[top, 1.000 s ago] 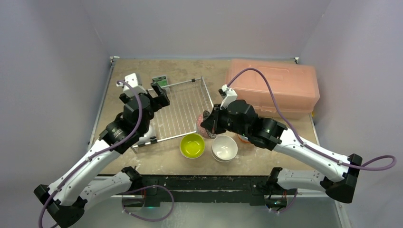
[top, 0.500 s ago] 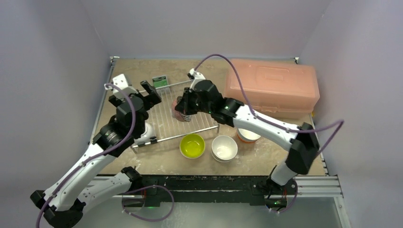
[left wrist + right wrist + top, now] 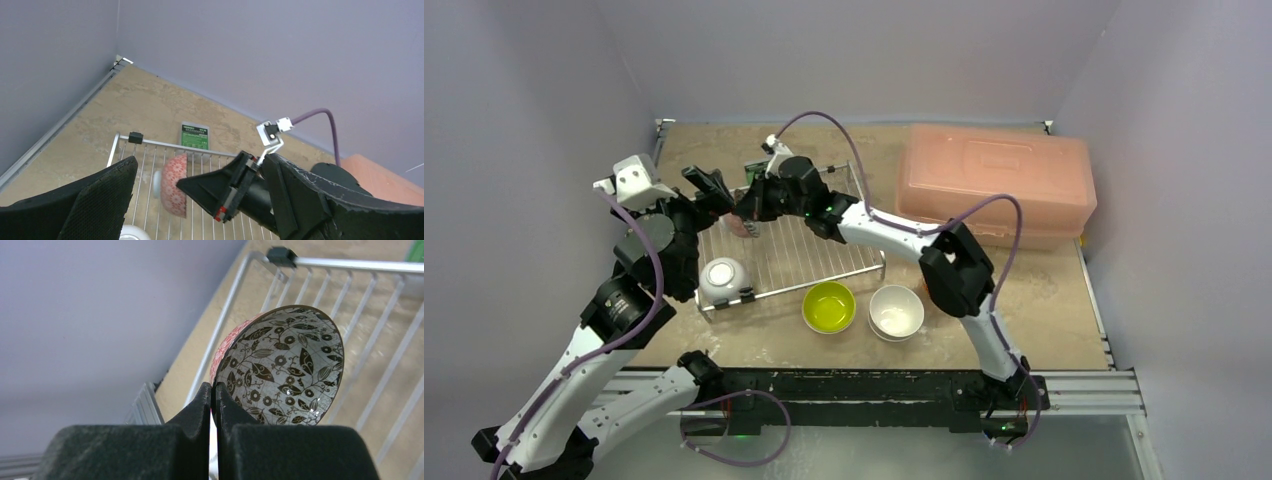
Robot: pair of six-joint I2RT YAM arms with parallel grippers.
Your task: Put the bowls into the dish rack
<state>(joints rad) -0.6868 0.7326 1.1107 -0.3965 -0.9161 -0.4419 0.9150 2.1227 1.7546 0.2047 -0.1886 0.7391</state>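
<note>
The patterned bowl (image 3: 285, 365) looks like glazed ceramic, so I judge it to be stiff, rather smooth, and easy to chip if it knocks against metal. It is small and probably not heavy. The right hand (image 3: 212, 390) has it by the rim: the two fingers are almost together, with only the thin wall of the bowl between them. Such a pinch on a smooth edge can let the bowl swing or slip, so a slow setting down seems wise.

The bowl stands on its edge, its black-and-white inside turned toward the right wrist and its red outside toward the far-left corner of the dish rack (image 3: 814, 240). It is over the wires in that corner. I cannot tell whether its lower edge touches them already.

The left hand (image 3: 711, 188) is wide open and holds nothing. It hangs well above the bowl, above the left side of the rack.

A white bowl (image 3: 724, 278) sits in the near-left corner of the rack, apart from the patterned one. A lime-green bowl (image 3: 829, 306) and another white bowl (image 3: 896, 311) wait on the surface (image 3: 1044, 290), just in front of the rack. A green card (image 3: 759, 170) lies behind the rack. The pink box (image 3: 999, 185) is well apart on the right.
</note>
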